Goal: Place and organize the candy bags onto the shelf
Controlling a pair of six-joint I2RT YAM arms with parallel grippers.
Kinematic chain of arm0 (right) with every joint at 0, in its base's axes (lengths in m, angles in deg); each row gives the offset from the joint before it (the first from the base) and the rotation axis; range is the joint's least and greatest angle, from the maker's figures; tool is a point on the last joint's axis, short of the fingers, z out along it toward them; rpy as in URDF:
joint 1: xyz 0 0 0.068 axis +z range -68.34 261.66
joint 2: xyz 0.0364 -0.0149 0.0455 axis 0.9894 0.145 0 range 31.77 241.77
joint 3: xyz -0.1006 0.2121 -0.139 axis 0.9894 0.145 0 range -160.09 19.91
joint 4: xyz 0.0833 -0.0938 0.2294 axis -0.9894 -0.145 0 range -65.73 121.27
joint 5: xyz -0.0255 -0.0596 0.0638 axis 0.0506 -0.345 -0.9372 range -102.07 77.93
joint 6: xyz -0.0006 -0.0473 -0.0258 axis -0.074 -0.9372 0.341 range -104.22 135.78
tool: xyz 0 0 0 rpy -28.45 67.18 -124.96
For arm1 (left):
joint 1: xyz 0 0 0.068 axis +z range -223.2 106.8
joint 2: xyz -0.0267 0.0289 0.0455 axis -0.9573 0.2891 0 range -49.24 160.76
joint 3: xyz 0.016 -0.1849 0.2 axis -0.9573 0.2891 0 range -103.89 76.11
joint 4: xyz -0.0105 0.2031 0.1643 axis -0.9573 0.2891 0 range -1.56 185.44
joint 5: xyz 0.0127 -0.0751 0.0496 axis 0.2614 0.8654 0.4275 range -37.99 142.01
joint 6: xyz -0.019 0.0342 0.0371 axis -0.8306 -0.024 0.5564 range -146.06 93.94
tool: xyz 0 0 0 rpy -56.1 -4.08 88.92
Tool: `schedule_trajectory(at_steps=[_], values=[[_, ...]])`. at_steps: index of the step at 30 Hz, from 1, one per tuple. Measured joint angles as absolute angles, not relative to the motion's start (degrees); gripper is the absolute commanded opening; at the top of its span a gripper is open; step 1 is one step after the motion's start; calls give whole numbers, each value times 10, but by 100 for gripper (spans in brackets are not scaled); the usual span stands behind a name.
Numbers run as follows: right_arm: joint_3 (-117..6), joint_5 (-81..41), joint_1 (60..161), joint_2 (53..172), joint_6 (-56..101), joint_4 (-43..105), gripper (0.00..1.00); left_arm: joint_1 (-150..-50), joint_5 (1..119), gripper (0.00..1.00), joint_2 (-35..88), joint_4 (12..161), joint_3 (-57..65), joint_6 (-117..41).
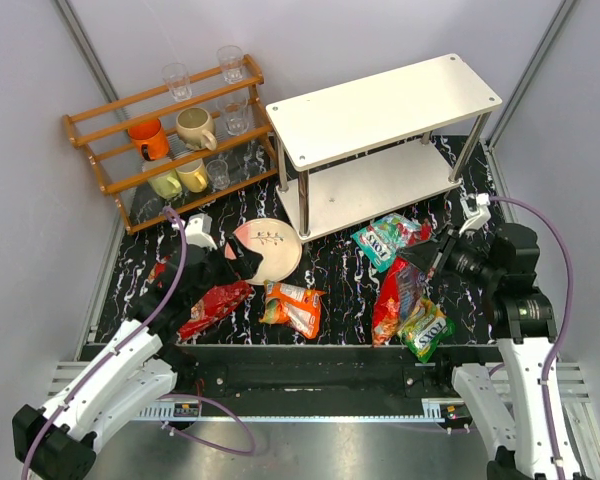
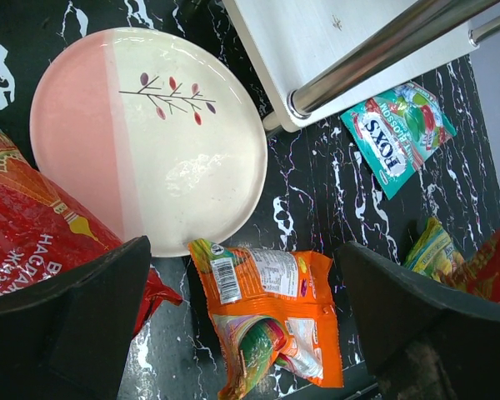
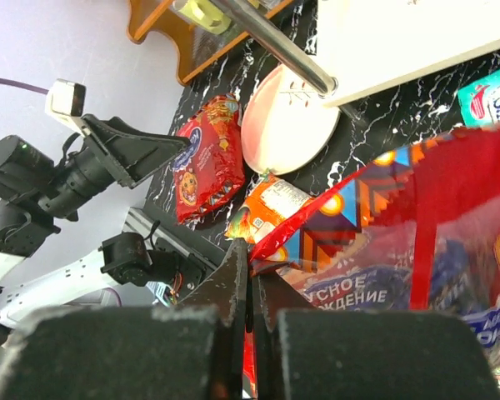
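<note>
Shelf first: the white shelf (image 1: 380,105) has no bag on its top board, and none on the part of its low board that shows. So I think the job is only starting, with all five bags left to put up.

One big red bag (image 3: 450,242) is in front of the shelf. The right gripper (image 3: 248,275) has its fingers squeezed tight on the edge of it. The other red bag (image 1: 214,306) lies on the black table (image 1: 340,270) on the left side.

The left gripper (image 2: 243,258) hangs over the table with its fingers wide apart, holding nothing. The orange bag (image 2: 271,317) lies below it, next to the pink and white plate (image 2: 150,133). The teal bag (image 1: 385,240) lies near the shelf's front. The yellow-green bag (image 1: 426,328) is by the table's near edge.

Hard to see: the back of the low board is under the top board. I cannot tell if the held red bag is off the table. The left arm covers part of the other red bag from above.
</note>
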State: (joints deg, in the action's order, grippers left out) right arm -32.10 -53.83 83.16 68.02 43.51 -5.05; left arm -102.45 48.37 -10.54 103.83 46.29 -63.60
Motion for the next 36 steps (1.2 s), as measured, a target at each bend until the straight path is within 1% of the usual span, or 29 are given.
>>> schedule_trajectory(at_steps=[2,5,8,17,24,28,33,36], values=[[-322,-534,832,692,435,-52,0,-1026,484,99,-105,1039,463,-636],[-314,-527,833,741,435,-61,0,-1027,484,99,-105,1039,463,-636],[-290,-538,834,776,448,-39,0,-1027,484,99,-107,1039,463,-636],[-304,-578,863,756,450,-33,0,-1030,484,99,-109,1037,469,-639],[-306,-567,943,782,453,-22,0,-1040,484,99,-108,1034,477,-646],[-309,-477,950,804,442,-50,0,-1041,484,99,-109,1034,477,-647],[-311,-278,952,872,429,-91,0,-1042,484,99,-112,1033,482,-647],[-312,-193,952,918,425,-85,1,-1042,484,99,-114,1034,489,-647]])
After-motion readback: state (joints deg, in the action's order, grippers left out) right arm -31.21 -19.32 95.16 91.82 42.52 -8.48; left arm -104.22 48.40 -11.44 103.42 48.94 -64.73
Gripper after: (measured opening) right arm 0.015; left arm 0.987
